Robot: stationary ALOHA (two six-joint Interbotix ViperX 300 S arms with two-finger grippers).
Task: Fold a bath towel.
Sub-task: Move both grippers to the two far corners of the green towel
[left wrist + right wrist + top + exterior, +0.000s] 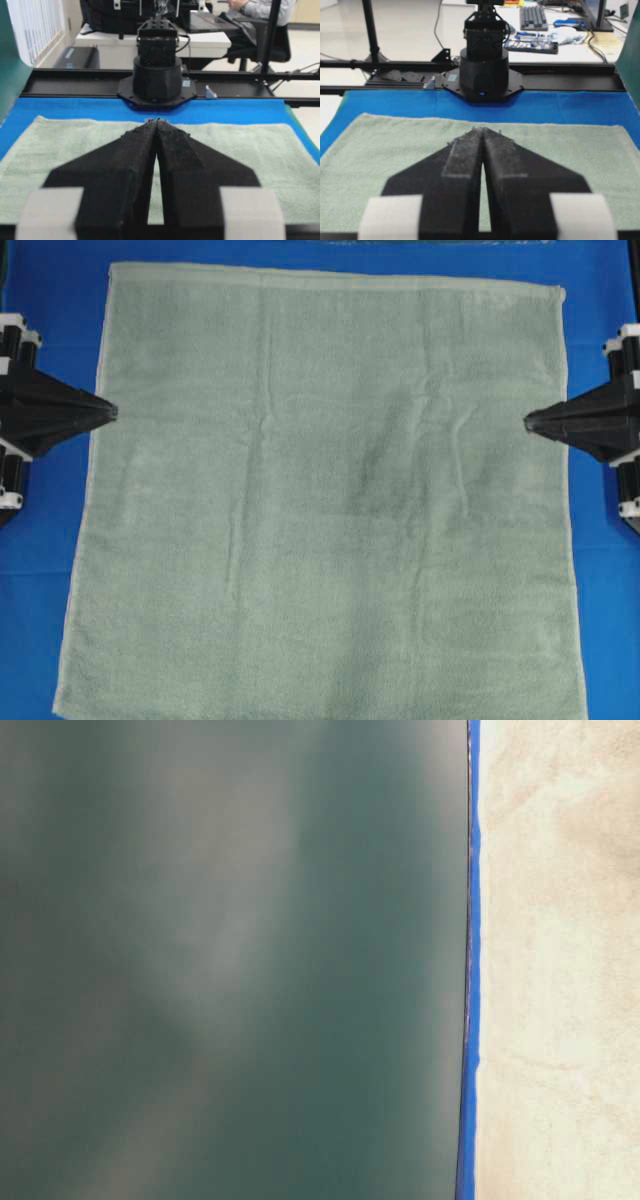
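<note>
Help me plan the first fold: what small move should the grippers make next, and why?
Probably open both grippers and lower them toward the towel's side edges. The towel lies flat and unfolded on the blue cover, while the left gripper and right gripper are shut, holding nothing, tips at its left and right edges.

A robotics lab or office workspace; two arm bases (157, 75) bolted to a black frame rail (395, 64) around a blue-covered table (545, 107); behind, desks with a keyboard (535, 17), a laptop (202, 20), a seated person (260, 12), pale floor.
</note>
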